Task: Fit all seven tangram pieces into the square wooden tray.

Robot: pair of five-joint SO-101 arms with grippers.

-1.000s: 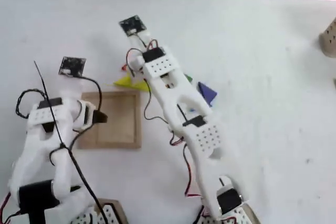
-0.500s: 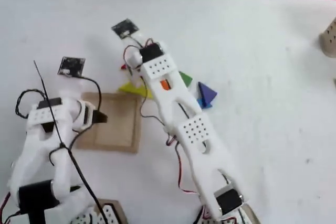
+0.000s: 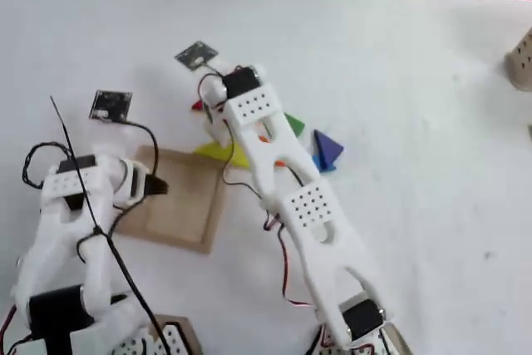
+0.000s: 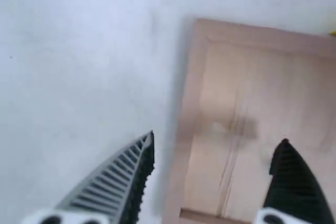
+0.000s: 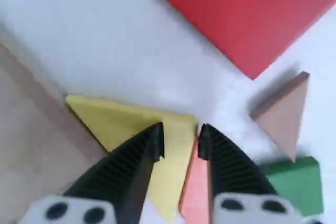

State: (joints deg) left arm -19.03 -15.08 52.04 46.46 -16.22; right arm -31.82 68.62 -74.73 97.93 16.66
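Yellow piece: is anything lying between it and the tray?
Nothing visible does. The yellow piece lies right by the tray, near one corner of its rim. The left gripper hangs open over the tray's opposite side, away from that corner.

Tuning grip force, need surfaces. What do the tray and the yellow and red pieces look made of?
Tray: light bare wood, matte; faint grain lines run along its floor. Yellow piece and red piece: flat solid colour, matte, no grain showing. They could be painted wood or plastic; I can't tell which. Their crisp edges suggest they're rigid.
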